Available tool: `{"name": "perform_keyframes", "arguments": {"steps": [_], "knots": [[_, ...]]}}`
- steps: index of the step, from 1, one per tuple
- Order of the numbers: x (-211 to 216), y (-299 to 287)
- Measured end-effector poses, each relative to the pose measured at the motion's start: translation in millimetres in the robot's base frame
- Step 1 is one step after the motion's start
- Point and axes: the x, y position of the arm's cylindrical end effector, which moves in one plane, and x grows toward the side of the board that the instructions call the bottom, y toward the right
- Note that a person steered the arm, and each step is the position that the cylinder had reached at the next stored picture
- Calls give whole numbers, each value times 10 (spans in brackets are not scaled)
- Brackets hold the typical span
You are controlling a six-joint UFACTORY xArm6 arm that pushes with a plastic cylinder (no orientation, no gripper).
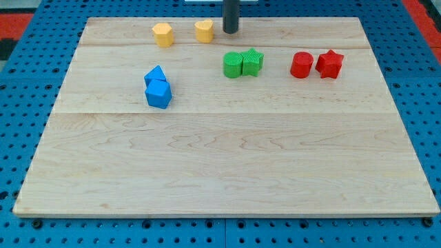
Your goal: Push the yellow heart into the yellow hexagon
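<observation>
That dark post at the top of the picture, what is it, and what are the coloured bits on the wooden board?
It is a robot arm's pushing rod; it holds nothing, only shoves. One camera looks down across a wooden board. My tip rests just to the view's right of the yellow heart, with the yellow hexagon further left, a gap between them. Below them are two touching blue blocks, a green pair and a red cylinder beside a red star.

My tip (230,32) sits just right of the heart (204,31) at the board's (220,165) top; hexagon (162,34) is left of the heart, apart.
</observation>
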Motion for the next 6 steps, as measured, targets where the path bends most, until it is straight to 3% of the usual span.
{"name": "perform_keyframes", "arguments": {"steps": [2,3,6], "knots": [[194,-1013],[195,-355],[211,-301]]}}
